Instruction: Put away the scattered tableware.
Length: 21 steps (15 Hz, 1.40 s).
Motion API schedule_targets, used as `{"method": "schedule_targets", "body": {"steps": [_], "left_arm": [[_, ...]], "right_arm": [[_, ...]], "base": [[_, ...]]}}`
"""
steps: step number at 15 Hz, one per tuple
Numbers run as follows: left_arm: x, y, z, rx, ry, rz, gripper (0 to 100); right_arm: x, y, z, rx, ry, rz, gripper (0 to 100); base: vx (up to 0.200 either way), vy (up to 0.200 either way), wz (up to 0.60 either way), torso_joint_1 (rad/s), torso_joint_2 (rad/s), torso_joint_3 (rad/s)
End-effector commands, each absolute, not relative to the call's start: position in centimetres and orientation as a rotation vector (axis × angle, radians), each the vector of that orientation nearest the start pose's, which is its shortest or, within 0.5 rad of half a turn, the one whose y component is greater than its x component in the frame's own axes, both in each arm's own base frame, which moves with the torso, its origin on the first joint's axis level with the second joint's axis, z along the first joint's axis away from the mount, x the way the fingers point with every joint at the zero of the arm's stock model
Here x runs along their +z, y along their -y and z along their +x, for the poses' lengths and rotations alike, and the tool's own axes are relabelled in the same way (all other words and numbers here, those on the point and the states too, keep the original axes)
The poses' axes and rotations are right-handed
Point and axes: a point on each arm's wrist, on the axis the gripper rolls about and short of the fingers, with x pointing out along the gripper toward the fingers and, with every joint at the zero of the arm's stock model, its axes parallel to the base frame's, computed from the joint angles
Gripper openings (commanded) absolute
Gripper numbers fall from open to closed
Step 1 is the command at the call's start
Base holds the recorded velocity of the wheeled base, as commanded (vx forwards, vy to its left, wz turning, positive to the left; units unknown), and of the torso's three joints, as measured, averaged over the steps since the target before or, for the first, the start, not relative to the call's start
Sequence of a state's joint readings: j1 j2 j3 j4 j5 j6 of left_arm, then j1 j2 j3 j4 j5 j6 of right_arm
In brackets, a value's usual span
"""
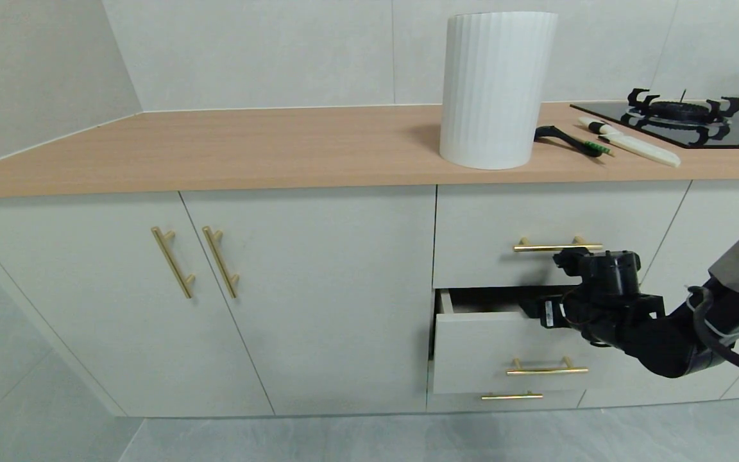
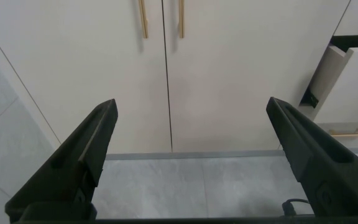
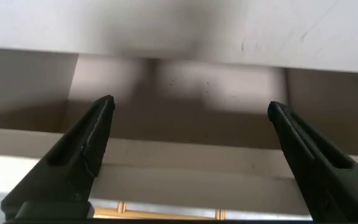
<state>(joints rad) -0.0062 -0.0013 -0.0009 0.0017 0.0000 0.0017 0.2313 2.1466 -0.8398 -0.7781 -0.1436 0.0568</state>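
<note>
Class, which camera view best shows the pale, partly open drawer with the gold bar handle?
The head view: the pale drawer shows its front and handle, pulled partly out below the wooden counter. The left wrist view catches its side edge; the right wrist view looks into its opening.

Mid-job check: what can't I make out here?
Drawer contents: head view, dark interior, opening covered by the right pincer; right wrist view shows only the front part.
Black-handled tool: head view, one end behind the white ribbed container.
Hob: cut off at head view's right edge.
</note>
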Motion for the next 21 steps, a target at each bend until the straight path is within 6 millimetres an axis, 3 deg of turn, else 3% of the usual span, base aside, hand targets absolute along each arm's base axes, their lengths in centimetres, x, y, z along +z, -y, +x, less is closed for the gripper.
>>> {"method": "schedule_targets", "body": {"steps": [1,11,15,21], "left_arm": [[7.6,0.0,-2.3,-0.006,0.0,0.002,100],[7.6,0.0,-2.3,-0.006,0.0,0.002,100],[7.6,0.0,-2.3,-0.006,0.0,0.002,100],[7.6,0.0,-2.3,-0.006,0.0,0.002,100]], "right_arm": [[5.7,-8.1,35.7,0.073,-0.528,-0.048,100],[8.0,-7.7,33.0,0.085,-0.726,-0.089,100],[9.4,-8.7,31.0,0.147,-0.867,-0.123,100],[9.8,-8.9,29.0,0.186,-1.017,-0.212,100]], "base": [[0.0,0.0,0.0,0.0,0.0,0.0],[0.0,0.0,0.0,0.0,0.0,0.0],[0.0,0.0,0.0,0.0,0.0,0.0],[0.0,0.0,0.0,0.0,0.0,0.0]]}}
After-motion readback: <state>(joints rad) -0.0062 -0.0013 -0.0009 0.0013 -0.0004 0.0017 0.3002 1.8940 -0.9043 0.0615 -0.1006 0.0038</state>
